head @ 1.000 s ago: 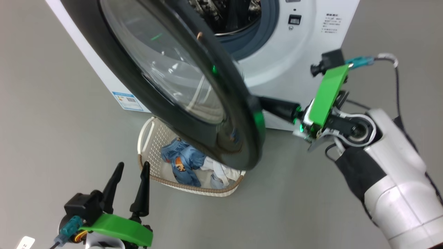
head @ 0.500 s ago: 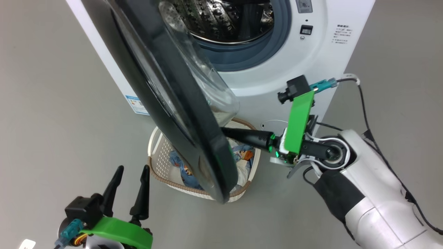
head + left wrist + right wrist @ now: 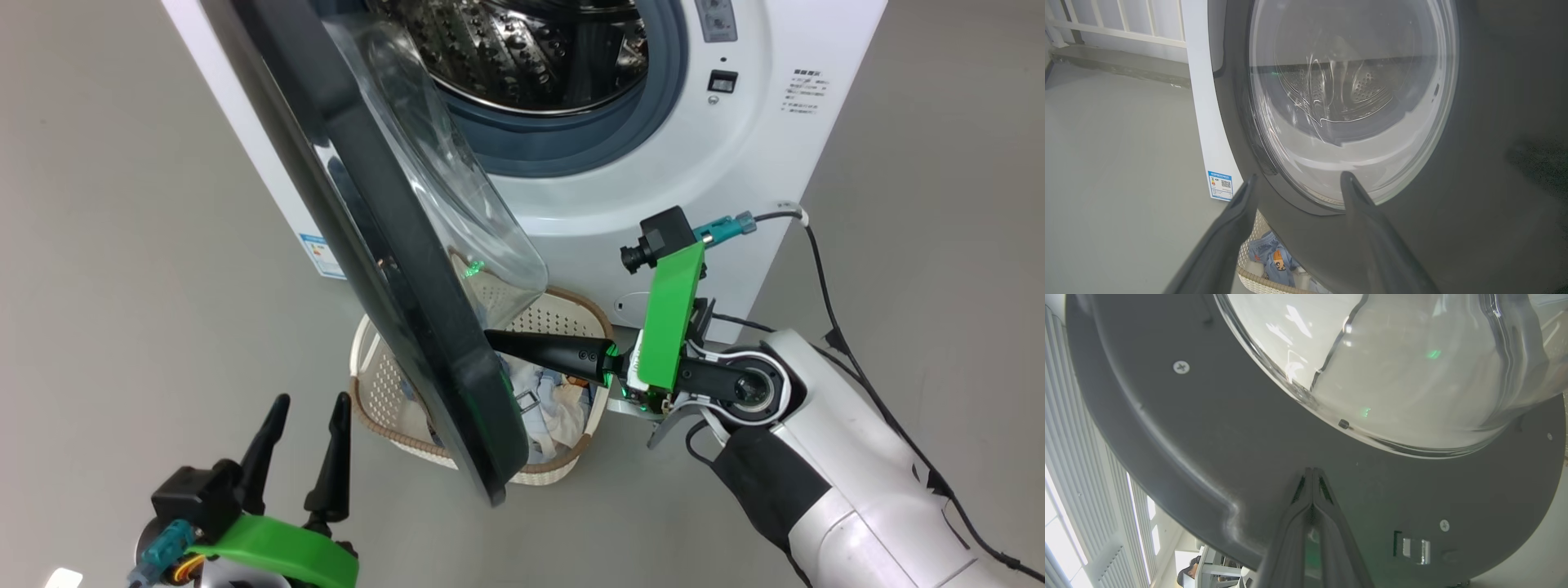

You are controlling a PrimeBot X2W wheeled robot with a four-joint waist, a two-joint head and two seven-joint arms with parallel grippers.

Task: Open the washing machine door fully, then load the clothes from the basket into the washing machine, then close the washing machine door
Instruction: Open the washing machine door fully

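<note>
**Step in hand:** opening the large round glossy black washing machine door (image 3: pixel 465 392) fully.

**Condition:** The door stands part open, swung out to the robot's left from the white boxy front-loading washing machine (image 3: pixel 735 163). Its clear bulging glass bowl (image 3: pixel 457 204) faces the steel perforated drum (image 3: pixel 531 49). The right gripper (image 3: pixel 498 340) has its two long dark fingers pressed together with nothing between them. In the right wrist view their tips meet the door's dark inner face just below the glass bowl. The left gripper (image 3: pixel 313 400) hangs low, fingers spread and empty, apart from the door.

**Procedure, as judged:**
1. Push with the joined tips on the flat ring, not on the curved glass, which would likely deflect them.
2. Follow the door's swing arc; a straight push risks the tips sliding off the smooth face.
3. Hold the forearm above the small cream-white perforated plastic basket (image 3: pixel 388 384), which sits on the floor under the door's lower edge with the small soft blue and white clothes (image 3: pixel 555 404) inside.
4. Stop once the opening is clear for loading
</note>
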